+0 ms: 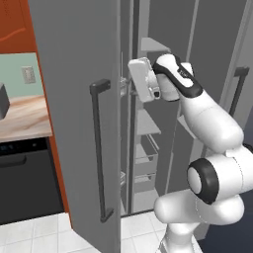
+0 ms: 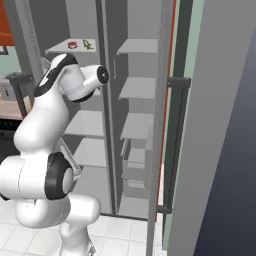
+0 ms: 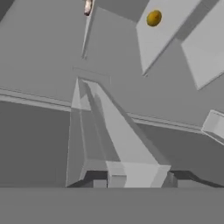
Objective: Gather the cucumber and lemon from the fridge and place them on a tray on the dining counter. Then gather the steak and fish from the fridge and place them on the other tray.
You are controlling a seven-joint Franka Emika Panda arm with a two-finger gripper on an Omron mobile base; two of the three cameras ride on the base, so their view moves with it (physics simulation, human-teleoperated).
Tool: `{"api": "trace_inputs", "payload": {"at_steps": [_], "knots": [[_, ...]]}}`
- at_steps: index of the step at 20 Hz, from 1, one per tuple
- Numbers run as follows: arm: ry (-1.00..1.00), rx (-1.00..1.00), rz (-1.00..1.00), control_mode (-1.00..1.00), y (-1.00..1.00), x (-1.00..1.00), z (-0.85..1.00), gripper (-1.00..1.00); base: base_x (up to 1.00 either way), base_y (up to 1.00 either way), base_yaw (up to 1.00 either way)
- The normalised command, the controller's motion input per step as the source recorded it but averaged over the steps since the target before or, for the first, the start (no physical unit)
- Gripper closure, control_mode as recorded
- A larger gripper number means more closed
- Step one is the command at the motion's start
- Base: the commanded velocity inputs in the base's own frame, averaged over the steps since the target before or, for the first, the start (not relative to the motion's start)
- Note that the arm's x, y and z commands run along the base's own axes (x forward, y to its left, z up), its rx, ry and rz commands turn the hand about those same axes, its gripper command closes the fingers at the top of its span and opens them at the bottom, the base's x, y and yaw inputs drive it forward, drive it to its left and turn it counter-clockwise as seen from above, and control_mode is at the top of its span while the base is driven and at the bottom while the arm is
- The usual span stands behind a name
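Nearest and largest, the open grey fridge door (image 1: 74, 123), with a dark handle (image 1: 99, 148) running down it. Just past its edge, the white arm (image 1: 210, 123) bent up and in toward the fridge (image 2: 137, 165), the pincer (image 1: 129, 81) at upper-shelf height and half hidden by the door. Cannot tell whether released or clenched, and nothing seen between the jaws. On the top left shelf (image 2: 60, 49), seen from the right base, a small red steak (image 2: 73, 44) with the green cucumber (image 2: 88, 45) just beside it, both above and a little beyond the wrist. Too small to read the cucumber's long axis for sure, though seemingly slanted across the shelf. In the hand view, the yellow lemon (image 3: 153, 18) on a pale shelf toward the upper right, well apart from the pincer, and a pinkish scrap (image 3: 89, 6) at the top edge, possibly the fish. Judged from this, next move likely upward and forward to the shelf, wrist turned to cross the cucumber's length.
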Motion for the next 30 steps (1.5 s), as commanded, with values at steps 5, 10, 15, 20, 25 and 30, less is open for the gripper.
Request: {"api": "trace_inputs", "payload": {"at_steps": [5,10,15,20,25,30], "knots": [[0.0,0.0,0.16,-1.0,1.0,-0.49,-0.15,-1.0,0.0,0.0,0.0],[0.0,0.0,0.14,-1.0,0.96,-0.21,-0.1,-1.0,0.0,0.0,0.0],[0.0,0.0,0.11,-1.0,0.95,-0.01,-0.07,-1.0,0.0,0.0,0.0],[0.0,0.0,0.11,-1.0,1.0,-0.06,-0.05,-1.0,0.0,0.0,0.0],[0.0,0.0,0.11,-1.0,1.0,-0.04,-0.03,-1.0,0.0,0.0,0.0],[0.01,0.0,0.09,-1.0,1.0,0.0,0.0,-1.0,0.0,0.0,0.0]]}}
